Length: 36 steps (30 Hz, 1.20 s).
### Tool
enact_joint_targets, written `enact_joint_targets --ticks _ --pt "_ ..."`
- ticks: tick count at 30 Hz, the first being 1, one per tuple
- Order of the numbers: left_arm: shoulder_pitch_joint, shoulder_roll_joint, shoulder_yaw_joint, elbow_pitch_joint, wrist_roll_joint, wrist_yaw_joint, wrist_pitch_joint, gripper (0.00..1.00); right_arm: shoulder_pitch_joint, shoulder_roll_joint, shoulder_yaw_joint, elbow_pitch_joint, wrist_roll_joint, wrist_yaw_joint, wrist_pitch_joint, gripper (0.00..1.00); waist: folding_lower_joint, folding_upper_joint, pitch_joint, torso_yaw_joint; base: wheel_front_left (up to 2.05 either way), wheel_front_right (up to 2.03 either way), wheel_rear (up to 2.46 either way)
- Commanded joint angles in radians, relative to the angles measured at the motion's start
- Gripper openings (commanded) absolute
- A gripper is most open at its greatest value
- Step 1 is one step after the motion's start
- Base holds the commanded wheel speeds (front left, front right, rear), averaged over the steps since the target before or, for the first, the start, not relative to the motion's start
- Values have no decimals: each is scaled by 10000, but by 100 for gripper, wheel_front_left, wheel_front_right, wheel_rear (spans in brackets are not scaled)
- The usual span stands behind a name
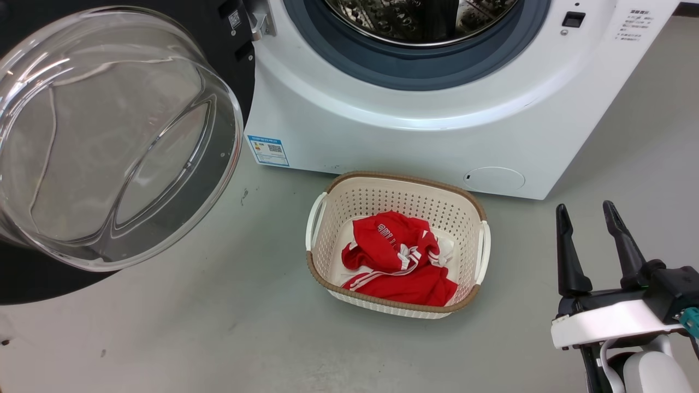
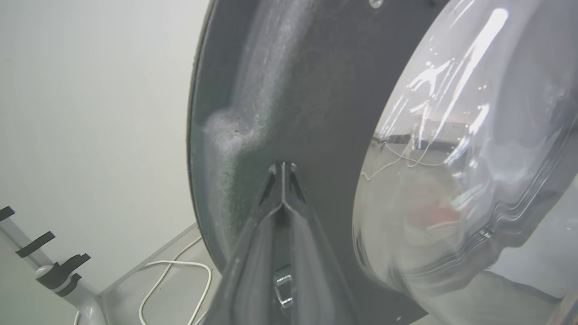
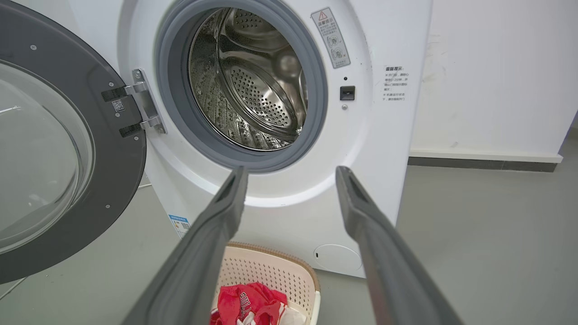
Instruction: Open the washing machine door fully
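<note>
Head view: the right claw (image 1: 584, 206), fingers spread and empty, points upward at lower right, arm held low. The washing machine (image 1: 382, 131) stands ahead of it, with the washing machine door (image 1: 109, 136) swung out far to its left and a laundry basket (image 1: 404, 178) between.

Left wrist view: the left claw (image 2: 282, 168), fingers pressed together and pinching nothing, aims its tip at the door's dark inner face, with the glass bowl (image 2: 451, 158) to its right; contact is unclear.

Right wrist view: the open drum (image 3: 253, 90) lies ahead of the right claw, with the hinge (image 3: 144, 101) up to its left.

The door looks fully open: next, open the left claw and draw it back from the door
</note>
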Motion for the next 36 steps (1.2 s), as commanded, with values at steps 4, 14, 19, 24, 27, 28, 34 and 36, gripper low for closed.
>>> enact_joint_targets --ticks 4,14,19,24,27,28,34,36 --pt "6 -49 386 148 328 -187 -20 0 -29 18 103 124 -3 -7 -10 100 -1 0 -221 -109 0 0 0" --pt "1530 -1791 577 -1547 1166 -368 -21 0 365 18 199 378 221 -7 -83 100 -1 0 -952 -211 0 0 0" --pt "2205 -2873 183 -2481 1604 -555 -21 0 478 18 265 414 249 -7 -98 100 -1 0 -1192 -247 0 0 0" --pt "2646 -3661 -319 -3155 1934 -753 -23 100 553 18 372 444 276 -7 -106 100 -1 0 -1388 -381 0 0 0" --pt "2782 -3896 -724 -3536 2215 -794 -21 100 587 18 425 440 284 -7 -112 100 -1 0 -1455 -493 0 0 0" --pt "2785 -3944 -884 -3652 2328 -808 -21 100 596 18 429 431 277 -7 -114 100 -1 0 -1468 -535 0 0 0" --pt "2540 -4044 -1580 -4036 2676 -925 -22 100 580 18 513 434 245 -7 -105 100 -1 0 -1510 -792 0 0 0" --pt "2336 -4069 -1805 -4127 2810 -938 -23 100 534 17 523 419 197 -7 -80 100 -1 0 -1518 -907 0 0 0"
